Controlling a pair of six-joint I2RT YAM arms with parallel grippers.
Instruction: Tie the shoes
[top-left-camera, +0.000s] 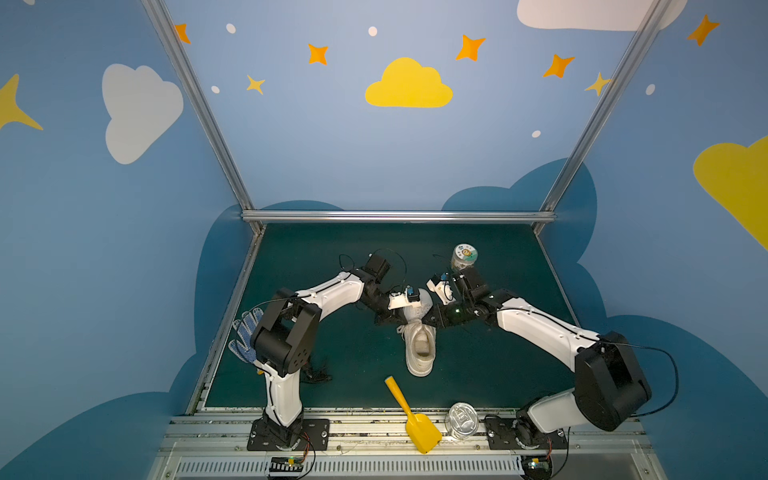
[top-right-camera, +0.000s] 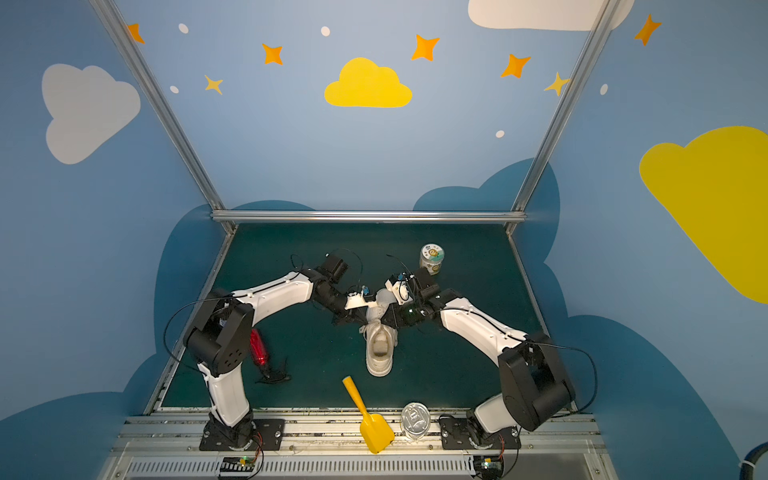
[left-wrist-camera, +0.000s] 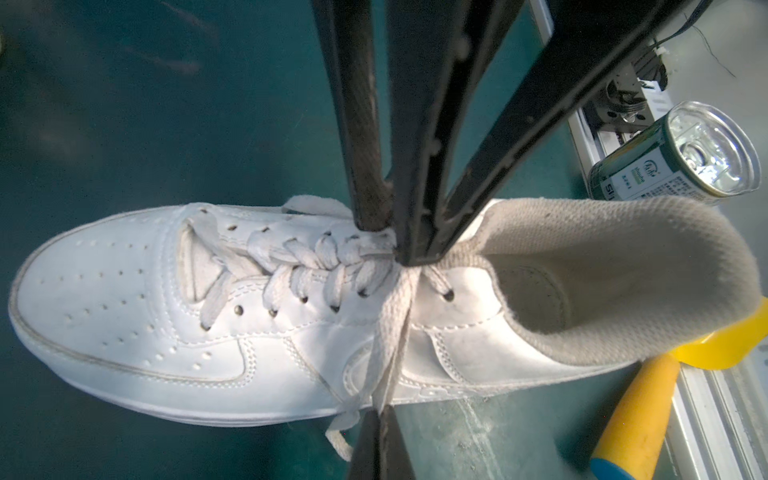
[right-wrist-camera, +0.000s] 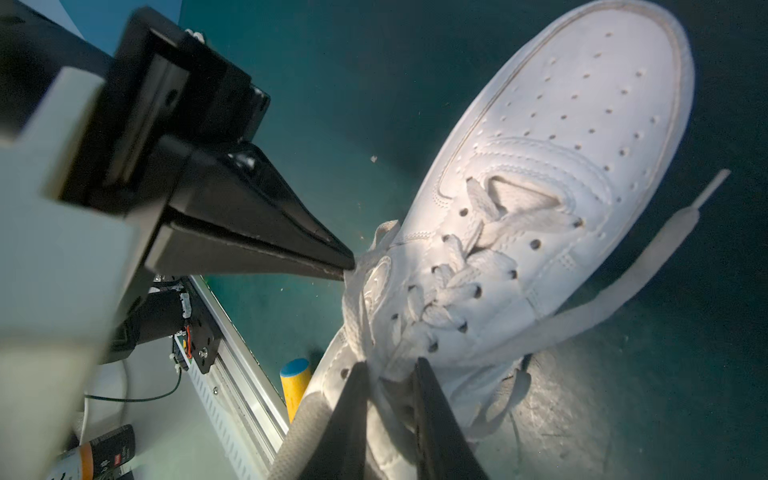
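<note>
I am working with both arms at the sneaker (top-left-camera: 420, 345), which is standing on its sole near the middle of the green worktop (top-left-camera: 324, 266) in both top views.

My left end effector (right-wrist-camera: 349, 267) is sitting at the sneaker's 9 o'clock side, fully closed and pinching a strand of the laces (left-wrist-camera: 316, 257) that is draping down over the side wall. My right end effector (left-wrist-camera: 409, 258) is sitting at the 3 o'clock side. It is narrow, with its tips pressing down where the laces are crossing by the top eyelets (left-wrist-camera: 448, 295). White lace seems to be filling the small gap between its fingers, so I am judging that it is gripping rather than merely touching.

The laces are running criss-cross through the eyelets, so the threading is done. I cannot tell whether a first knot is sitting at the crossing, because my fingertips are covering it. No bow is showing, and one free end (right-wrist-camera: 665, 253) is trailing loose, aglet outward. I am judging the task less than half done: cinching the knot, forming the loops and pulling the bow tight are all left.

The sneaker's long axis is running from 12 to 6 o'clock. The toe is pointing at 12 toward the back wall (top-left-camera: 395, 166). The heel is pointing at 6 toward the front rail (top-left-camera: 374, 419), and the opening is facing up.
</note>
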